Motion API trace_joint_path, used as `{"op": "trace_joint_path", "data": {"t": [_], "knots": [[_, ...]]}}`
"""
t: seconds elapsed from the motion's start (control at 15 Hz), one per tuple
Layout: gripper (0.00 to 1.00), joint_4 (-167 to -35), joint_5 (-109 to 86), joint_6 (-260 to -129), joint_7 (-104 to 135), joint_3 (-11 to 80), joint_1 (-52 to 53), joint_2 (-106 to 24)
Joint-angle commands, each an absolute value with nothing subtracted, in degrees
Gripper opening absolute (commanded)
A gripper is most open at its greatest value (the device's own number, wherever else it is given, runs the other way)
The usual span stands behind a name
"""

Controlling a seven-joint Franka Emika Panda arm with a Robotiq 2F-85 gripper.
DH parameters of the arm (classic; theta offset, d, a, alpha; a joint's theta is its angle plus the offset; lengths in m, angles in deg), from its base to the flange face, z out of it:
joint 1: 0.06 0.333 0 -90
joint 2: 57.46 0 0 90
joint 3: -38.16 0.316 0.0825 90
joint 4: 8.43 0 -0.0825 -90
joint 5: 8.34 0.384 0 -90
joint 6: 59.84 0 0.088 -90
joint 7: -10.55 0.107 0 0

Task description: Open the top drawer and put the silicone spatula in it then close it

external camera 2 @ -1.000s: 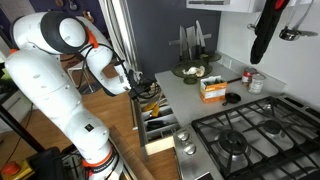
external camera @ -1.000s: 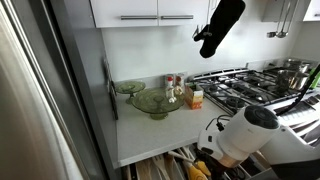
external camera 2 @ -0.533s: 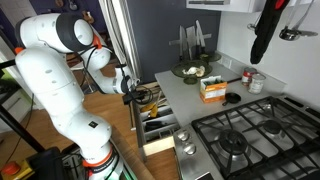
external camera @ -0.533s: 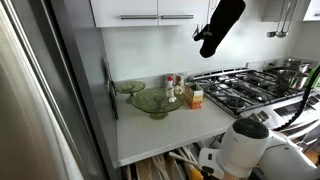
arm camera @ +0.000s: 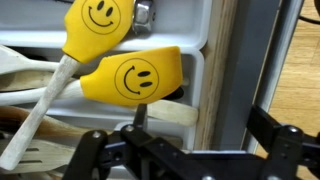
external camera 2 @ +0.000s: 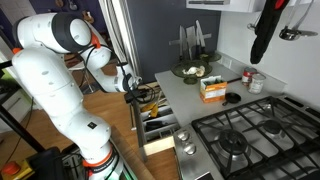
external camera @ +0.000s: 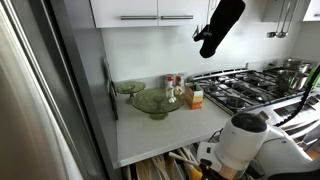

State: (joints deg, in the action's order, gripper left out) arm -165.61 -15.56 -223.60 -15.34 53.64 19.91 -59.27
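Observation:
The top drawer (external camera 2: 160, 143) stands pulled open below the counter and holds several utensils; it also shows in an exterior view (external camera: 165, 166). In the wrist view two yellow spatulas with smiley faces lie in it: one (arm camera: 132, 76) by the drawer's side wall (arm camera: 213, 70), the other (arm camera: 96, 27) behind it with a pale handle. I cannot tell which is the silicone spatula. My gripper (arm camera: 185, 142) hangs just above the drawer's edge (external camera 2: 138, 92), jaws wide apart, holding nothing.
Wooden utensils (arm camera: 25, 90) fill the drawer's left part. On the counter stand green glass bowls (external camera: 152, 101), a small carton (external camera: 195, 97) and bottles. A gas hob (external camera 2: 245, 140) is beside the counter. A tall dark fridge side (external camera 2: 150, 40) borders the drawer.
The arm dipped and drew back slightly over the open drawer. The drawer and utensils have not moved.

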Motion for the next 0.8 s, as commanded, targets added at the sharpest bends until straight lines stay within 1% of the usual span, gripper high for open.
{"op": "trace_joint_path", "data": {"t": [0.0,0.33,0.73], "knots": [[1.0,-165.59,-23.5,-223.06,-9.15,52.87,17.63,-59.23],[1.0,-165.85,-32.49,-223.66,-1.82,51.89,15.37,-59.99],[1.0,-163.09,-46.51,-223.0,9.31,51.04,12.71,-59.09]]}}
